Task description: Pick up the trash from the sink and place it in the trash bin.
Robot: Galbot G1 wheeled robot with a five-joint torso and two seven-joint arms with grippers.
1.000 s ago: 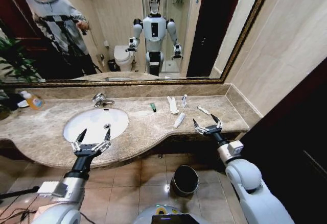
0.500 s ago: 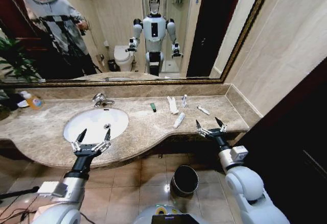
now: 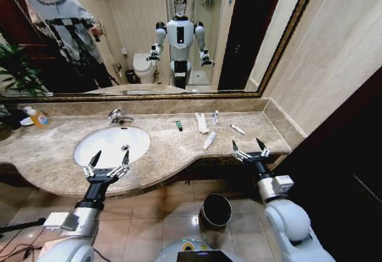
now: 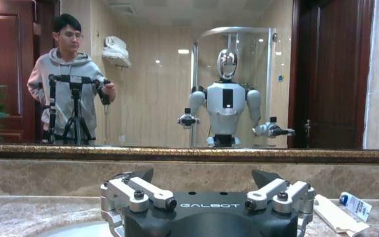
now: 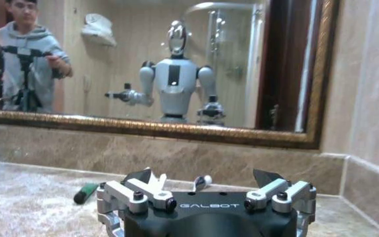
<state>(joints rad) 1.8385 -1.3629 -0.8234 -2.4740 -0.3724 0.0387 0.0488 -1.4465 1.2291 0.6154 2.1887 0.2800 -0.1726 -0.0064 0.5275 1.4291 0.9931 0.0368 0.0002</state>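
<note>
The white oval sink (image 3: 112,144) lies in the beige marble counter, and no litter is visible inside it. The trash lies on the counter to its right: a dark green packet (image 3: 178,126), white wrappers (image 3: 202,122), a small sachet (image 3: 215,117), and two white tubes (image 3: 209,140) (image 3: 237,129). My left gripper (image 3: 106,165) hangs open over the sink's front rim, holding nothing. My right gripper (image 3: 250,148) is open and holds nothing at the counter's front right edge, short of the tubes. The dark trash bin (image 3: 216,210) stands on the floor below. The right wrist view shows the green packet (image 5: 84,192) and a tube (image 5: 203,181) ahead.
A chrome faucet (image 3: 117,117) stands behind the sink. A bottle of orange liquid (image 3: 39,117) sits at the counter's far left beside a plant. A wide mirror backs the counter, and a tiled wall closes its right end. The floor around the bin is tiled.
My right gripper has drifted slightly right and back toward the counter's front edge, still open. The left arm has not moved.
</note>
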